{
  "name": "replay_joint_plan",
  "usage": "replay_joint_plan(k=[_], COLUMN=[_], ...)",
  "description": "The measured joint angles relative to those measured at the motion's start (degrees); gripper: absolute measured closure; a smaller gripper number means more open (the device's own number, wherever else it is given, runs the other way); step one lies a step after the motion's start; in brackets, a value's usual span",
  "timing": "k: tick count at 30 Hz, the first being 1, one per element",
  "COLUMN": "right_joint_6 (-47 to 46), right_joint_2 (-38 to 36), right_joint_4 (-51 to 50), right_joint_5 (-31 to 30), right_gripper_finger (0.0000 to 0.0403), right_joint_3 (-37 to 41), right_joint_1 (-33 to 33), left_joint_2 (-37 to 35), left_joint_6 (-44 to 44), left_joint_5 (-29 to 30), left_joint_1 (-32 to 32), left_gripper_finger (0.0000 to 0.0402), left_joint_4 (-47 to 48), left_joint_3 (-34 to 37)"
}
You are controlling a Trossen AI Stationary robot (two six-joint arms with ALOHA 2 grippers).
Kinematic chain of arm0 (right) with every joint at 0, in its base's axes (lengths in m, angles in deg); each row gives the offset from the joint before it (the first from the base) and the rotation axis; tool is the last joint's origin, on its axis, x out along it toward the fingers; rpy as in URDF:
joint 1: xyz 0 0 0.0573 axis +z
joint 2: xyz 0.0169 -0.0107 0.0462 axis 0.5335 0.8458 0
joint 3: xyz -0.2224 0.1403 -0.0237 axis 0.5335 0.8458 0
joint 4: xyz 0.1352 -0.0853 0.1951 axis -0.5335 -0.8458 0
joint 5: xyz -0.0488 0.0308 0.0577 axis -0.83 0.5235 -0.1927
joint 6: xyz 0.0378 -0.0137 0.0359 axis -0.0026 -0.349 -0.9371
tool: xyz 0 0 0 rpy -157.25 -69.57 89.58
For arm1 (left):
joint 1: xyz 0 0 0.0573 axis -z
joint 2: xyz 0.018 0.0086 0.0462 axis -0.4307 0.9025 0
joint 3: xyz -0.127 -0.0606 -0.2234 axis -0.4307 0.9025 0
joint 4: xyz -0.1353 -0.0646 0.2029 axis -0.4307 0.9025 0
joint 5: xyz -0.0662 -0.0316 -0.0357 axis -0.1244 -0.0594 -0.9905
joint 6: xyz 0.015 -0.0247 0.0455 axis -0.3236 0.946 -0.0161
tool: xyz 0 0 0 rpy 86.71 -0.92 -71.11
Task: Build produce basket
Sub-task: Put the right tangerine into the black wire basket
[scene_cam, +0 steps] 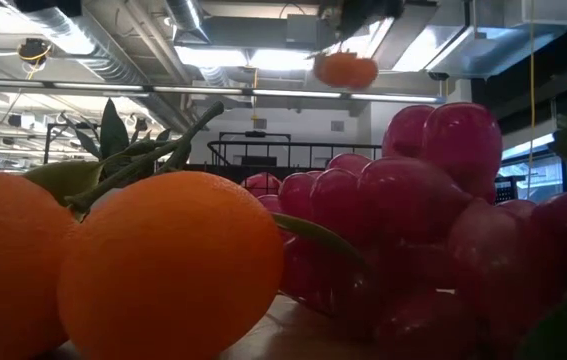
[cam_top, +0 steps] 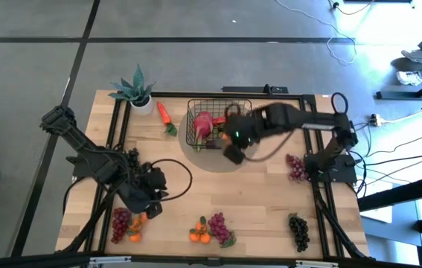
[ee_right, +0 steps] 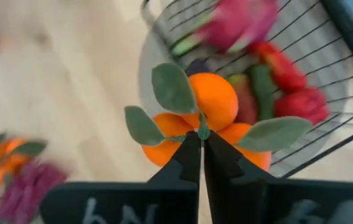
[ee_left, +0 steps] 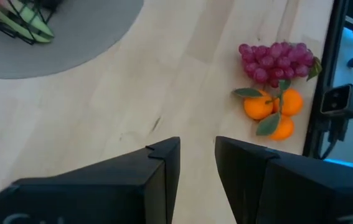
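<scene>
1. High view: the right gripper (cam_top: pixel 233 152) hangs at the near edge of the rectangular black wire-mesh basket (cam_top: pixel 218 119), which sits on a round grey mat (cam_top: pixel 214 160) at the far middle of the pale wooden table (cam_top: pixel 263 201); the basket lies just beyond the tool, toward the table's far side. Inside show a pink-red dragon fruit (cam_top: pixel 203 121) and other produce. The left gripper (cam_top: pixel 145 202) waits near the front left, beside a red grape bunch with small oranges (cam_top: pixel 126 223). An orange carrot (cam_top: pixel 164 114) lies left of the basket, a spiky green potted plant (cam_top: pixel 136 91) in the far left corner; more grape bunches line the front and right edges

2. Low view: smooth, glossy oranges (scene_cam: pixel 113 265) and translucent magenta grapes (scene_cam: pixel 413 230) fill the foreground; high behind them an orange (scene_cam: pixel 345 70) hangs in the air under a gripper

3. Left wrist view: the left fingers (ee_left: pixel 164 168) stand slightly apart, holding nothing, above bare wood; a grape and orange cluster (ee_left: pixel 276 81) lies well ahead

4. Right wrist view: the right fingers (ee_right: pixel 185 158) are pressed together on the stem of a cluster of small oranges with matte green leaves (ee_right: pixel 210 121), held partly over the basket's rim (ee_right: pixel 313 149); red peppers (ee_right: pixel 291 87) lie within. Judgement: releasing calls for carrying the cluster slightly farther over the mesh
</scene>
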Motion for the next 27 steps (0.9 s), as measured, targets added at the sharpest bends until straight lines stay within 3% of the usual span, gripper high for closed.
replay_joint_plan(k=[7,14,20,27], right_joint_6=[11.28,19.52,24.34,29.75], right_joint_2=[0.06,0.04,0.06,0.08], right_joint_4=[4.08,14.55,22.94,34.03], right_joint_5=[1.21,9.19,12.75,12.82], right_gripper_finger=[0.0403,0.0403,0.0403,0.0403], right_joint_3=[2.34,8.99,18.18,27.76], right_joint_1=[-12.17,-22.09,-26.14,-27.61], left_joint_2=[0.00,0.00,0.00,0.00], left_joint_6=[-0.06,-0.05,-0.05,-0.05], left_joint_5=[2.18,5.18,5.22,5.20], left_joint_1=[-4.74,-11.68,-16.76,-20.06], left_gripper_finger=[0.0311,0.0311,0.0311,0.0311], left_joint_4=[-0.02,-0.09,-0.10,-0.11], left_joint_3=[0.00,0.00,0.00,0.00])
